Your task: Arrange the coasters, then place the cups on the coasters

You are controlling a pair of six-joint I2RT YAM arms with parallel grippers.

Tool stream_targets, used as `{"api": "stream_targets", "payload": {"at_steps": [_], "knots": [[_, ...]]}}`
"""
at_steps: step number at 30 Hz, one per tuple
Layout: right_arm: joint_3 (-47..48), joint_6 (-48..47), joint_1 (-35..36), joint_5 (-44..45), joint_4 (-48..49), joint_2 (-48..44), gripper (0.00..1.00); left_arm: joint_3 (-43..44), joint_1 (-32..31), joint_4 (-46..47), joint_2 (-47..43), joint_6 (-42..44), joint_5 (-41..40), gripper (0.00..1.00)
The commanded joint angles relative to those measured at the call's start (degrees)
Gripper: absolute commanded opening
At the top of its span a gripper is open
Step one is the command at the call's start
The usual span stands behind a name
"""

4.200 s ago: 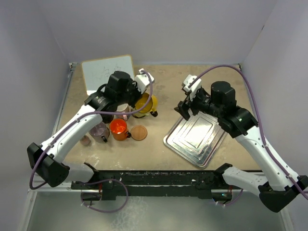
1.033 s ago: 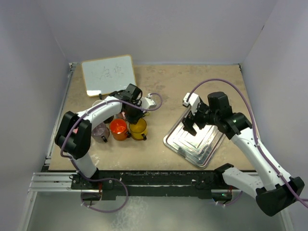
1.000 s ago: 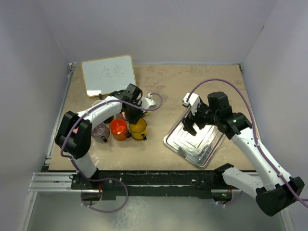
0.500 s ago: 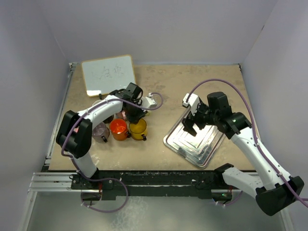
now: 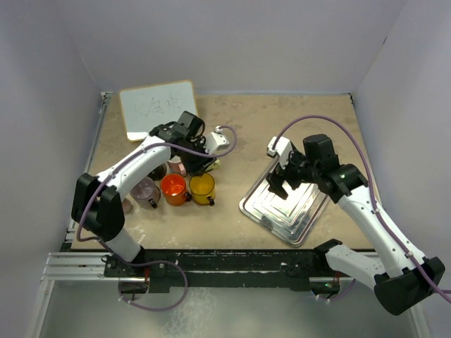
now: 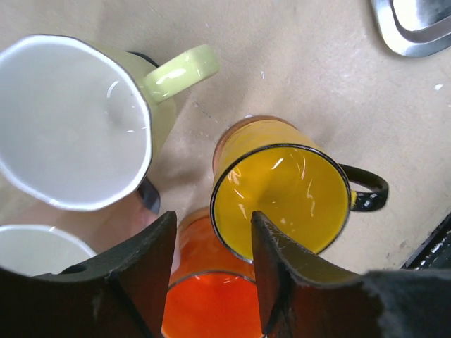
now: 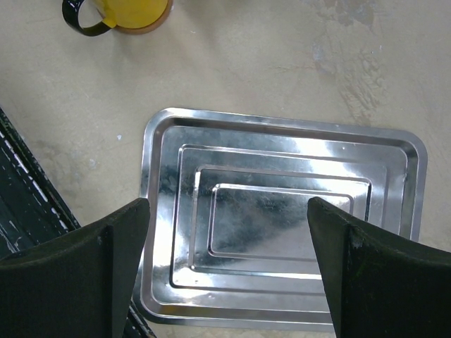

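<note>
The translucent yellow cup (image 6: 282,201) with a black handle stands on a tan-orange coaster (image 6: 236,130); both also show at the top edge of the right wrist view, the cup (image 7: 134,8) on the coaster (image 7: 144,28). The red-orange cup (image 6: 211,303) touches it, and a yellow-green cup (image 6: 70,127) with a white inside stands beside them. My left gripper (image 6: 211,282) hangs open just above the yellow and red-orange cups, holding nothing. In the top view the left gripper (image 5: 199,156) is over the cluster of cups (image 5: 173,189). My right gripper (image 7: 229,267) is wide open above the metal tray (image 7: 151,183).
A whiteboard (image 5: 156,108) lies at the back left. The steel tray (image 5: 310,211) sits at the right with nothing on it. A smoky purple cup (image 5: 146,191) and a pink cup (image 5: 177,167) crowd the left of the cluster. The black rail runs along the near edge.
The left gripper's jaws have opened off the yellow cup and the gripper is lower than before. The yellow cup has been set down on its coaster. The right arm has moved down and a little sideways.
</note>
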Motion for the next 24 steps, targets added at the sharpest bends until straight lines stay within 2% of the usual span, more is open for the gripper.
{"api": "stream_targets", "payload": {"at_steps": [1, 7, 12, 19, 24], "knots": [[1.61, 0.96, -0.41, -1.14, 0.18, -1.72, 0.95, 2.08, 0.51, -1.22, -8.10, 0.92, 1.58, 0.47], [2.29, 5.64, -4.74, 2.04, 2.49, -2.21, 0.95, -1.38, 1.22, 4.62, -16.94, -2.45, -5.60, 0.57], [3.29, 12.04, -10.12, 14.40, 6.05, -2.25, 0.97, -7.59, 3.71, 15.38, -25.37, -7.42, -15.00, 0.67], [5.24, 13.49, -11.37, 22.42, 8.79, -1.74, 1.00, -12.83, 10.83, 24.59, -33.61, -12.59, -23.54, 0.80], [11.27, 14.14, -11.38, 26.47, 5.84, 2.67, 1.00, -17.33, 15.00, 33.31, -38.25, -16.24, -29.64, 0.99]]}}
